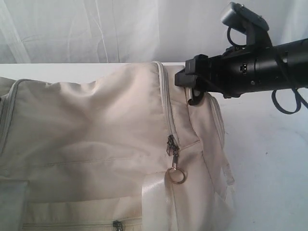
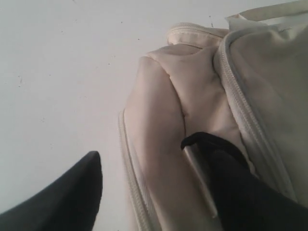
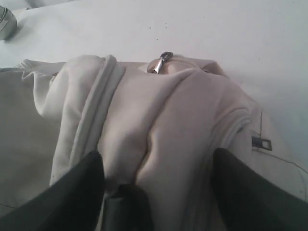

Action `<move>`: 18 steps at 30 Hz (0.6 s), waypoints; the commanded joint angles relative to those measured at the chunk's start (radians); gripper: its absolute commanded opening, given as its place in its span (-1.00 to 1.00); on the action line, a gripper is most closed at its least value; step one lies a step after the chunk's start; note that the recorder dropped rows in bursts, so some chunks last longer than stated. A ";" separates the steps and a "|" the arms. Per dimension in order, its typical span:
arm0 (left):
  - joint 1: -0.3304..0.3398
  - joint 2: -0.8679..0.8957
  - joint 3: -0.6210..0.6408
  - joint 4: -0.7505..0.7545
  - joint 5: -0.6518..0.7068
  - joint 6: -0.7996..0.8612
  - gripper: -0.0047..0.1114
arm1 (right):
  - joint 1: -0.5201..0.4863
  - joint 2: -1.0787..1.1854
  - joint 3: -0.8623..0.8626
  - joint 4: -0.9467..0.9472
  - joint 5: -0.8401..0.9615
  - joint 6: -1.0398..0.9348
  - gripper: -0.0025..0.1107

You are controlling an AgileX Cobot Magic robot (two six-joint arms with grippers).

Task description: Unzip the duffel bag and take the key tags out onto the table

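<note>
The cream duffel bag (image 1: 96, 125) lies on the white table (image 1: 269, 168) and fills the left and middle of the exterior view. Its top zipper (image 1: 166, 103) looks closed, with the slider and metal ring pull (image 1: 177, 175) hanging at the near end. My right gripper (image 1: 192, 94) reaches in from the right over the bag's far end. In its wrist view my right gripper (image 3: 156, 153) stands open astride a bulge of fabric (image 3: 183, 125). My left gripper (image 2: 139, 149) is open too, one finger (image 2: 72, 197) over the table (image 2: 57, 72), the other on the bag (image 2: 168, 96). The key tags are hidden.
A white curtain (image 1: 96, 29) hangs behind the table. A small second zipper pull (image 1: 117, 224) sits low on the bag's front, and another small pull (image 3: 161, 62) shows at the bag's end. A dark label (image 3: 262, 143) is sewn on the side. A grey round object (image 3: 5, 21) lies at the far edge.
</note>
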 commanded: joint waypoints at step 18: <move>0.001 -0.011 0.085 0.148 -0.024 -0.055 -0.92 | -0.044 -0.059 -0.014 -0.170 0.013 0.038 -0.96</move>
